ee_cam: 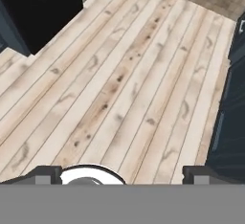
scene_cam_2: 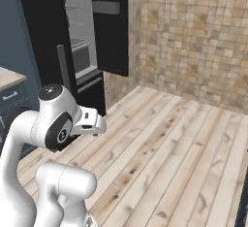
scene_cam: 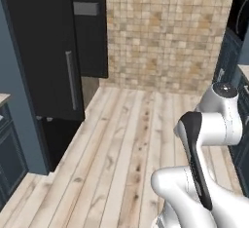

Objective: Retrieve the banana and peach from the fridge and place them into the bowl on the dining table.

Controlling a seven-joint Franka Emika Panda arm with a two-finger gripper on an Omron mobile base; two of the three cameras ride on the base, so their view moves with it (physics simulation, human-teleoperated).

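The fridge [scene_cam_2: 80, 37] stands ahead and to the left of the base, tall and black, its near door [scene_cam: 46, 51] swung open with a long grey handle [scene_cam: 71, 80] down its edge; in the right base view the pale grey interior with its shelves [scene_cam_2: 80, 44] can be seen past the door, but no banana or peach can be made out there, so where they lie inside cannot be told. The arm is folded close over the base; the gripper [ee_cam: 119, 173] points down at the bare wood floor [ee_cam: 124, 84], its fingertips [ee_cam: 45, 174] set wide apart with nothing between them. As a judgement, both fruits should be light; the peach is probably soft and bruises easily, so a gentle squeeze across its middle would suit; the banana is likely best taken across its midsection, square to the curve, since the tapered ends might slip.
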